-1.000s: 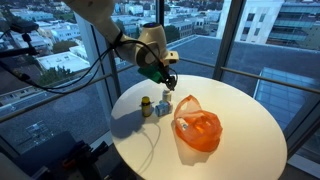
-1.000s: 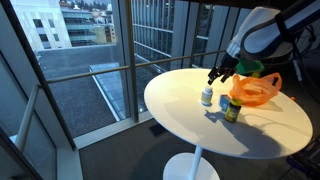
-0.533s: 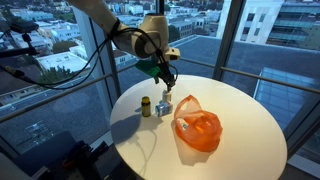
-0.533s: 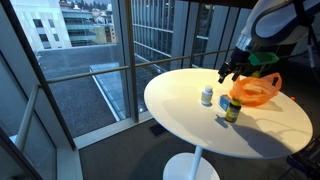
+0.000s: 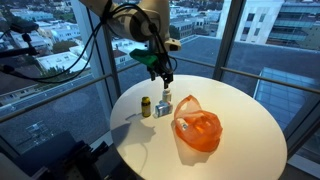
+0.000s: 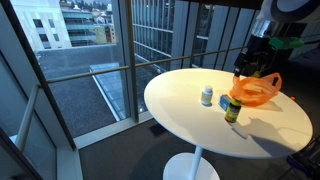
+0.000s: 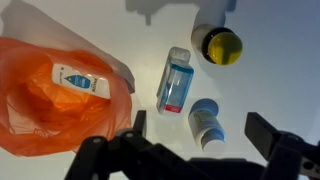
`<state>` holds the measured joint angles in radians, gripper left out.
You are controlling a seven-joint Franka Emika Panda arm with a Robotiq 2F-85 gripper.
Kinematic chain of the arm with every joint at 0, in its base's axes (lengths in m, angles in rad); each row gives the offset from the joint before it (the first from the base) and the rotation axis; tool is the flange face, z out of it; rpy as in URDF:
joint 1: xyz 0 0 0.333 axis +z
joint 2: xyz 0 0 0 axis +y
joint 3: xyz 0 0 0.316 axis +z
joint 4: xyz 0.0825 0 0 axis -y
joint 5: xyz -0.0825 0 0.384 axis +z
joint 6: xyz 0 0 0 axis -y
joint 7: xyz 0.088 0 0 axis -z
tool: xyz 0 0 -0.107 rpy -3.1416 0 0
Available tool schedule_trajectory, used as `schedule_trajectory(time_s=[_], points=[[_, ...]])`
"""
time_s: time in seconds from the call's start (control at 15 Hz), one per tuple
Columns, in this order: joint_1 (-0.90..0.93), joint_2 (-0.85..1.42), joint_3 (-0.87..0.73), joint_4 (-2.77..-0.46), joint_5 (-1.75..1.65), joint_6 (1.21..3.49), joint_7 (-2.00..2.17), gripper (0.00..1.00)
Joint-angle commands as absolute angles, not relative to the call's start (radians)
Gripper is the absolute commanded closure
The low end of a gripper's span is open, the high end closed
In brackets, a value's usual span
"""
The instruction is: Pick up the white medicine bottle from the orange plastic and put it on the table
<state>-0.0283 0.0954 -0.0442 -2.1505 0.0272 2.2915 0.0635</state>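
Observation:
The white medicine bottle (image 7: 205,122) with a blue label stands on the round white table (image 7: 285,60), apart from the orange plastic bag (image 7: 40,110). It also shows in both exterior views (image 6: 207,96) (image 5: 165,104). My gripper (image 7: 200,128) is open and empty, hanging well above the bottle; it shows in both exterior views (image 5: 162,74) (image 6: 244,64). A white item with a blue label (image 7: 80,80) lies in the orange bag (image 5: 197,126) (image 6: 258,90).
A yellow-capped bottle (image 7: 218,43) (image 5: 146,106) (image 6: 232,108) and a clear box with a red end (image 7: 176,82) stand by the white bottle. The table (image 5: 245,110) (image 6: 185,115) is beside floor-to-ceiling windows.
My gripper has lifted up and away from the bottles with nothing in it. The white bottle stays where it stands on the table.

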Motion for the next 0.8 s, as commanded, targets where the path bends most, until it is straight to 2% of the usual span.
schedule_trajectory(time_s=[0.0,0.4,0.73], points=[[-0.043,0.017,-0.058,-2.161,-0.009,2.174,0.056,0.00],[-0.060,-0.061,-0.070,-2.149,-0.040,2.061,0.056,0.00],[-0.060,-0.050,-0.067,-2.148,-0.022,2.074,0.063,0.00]])
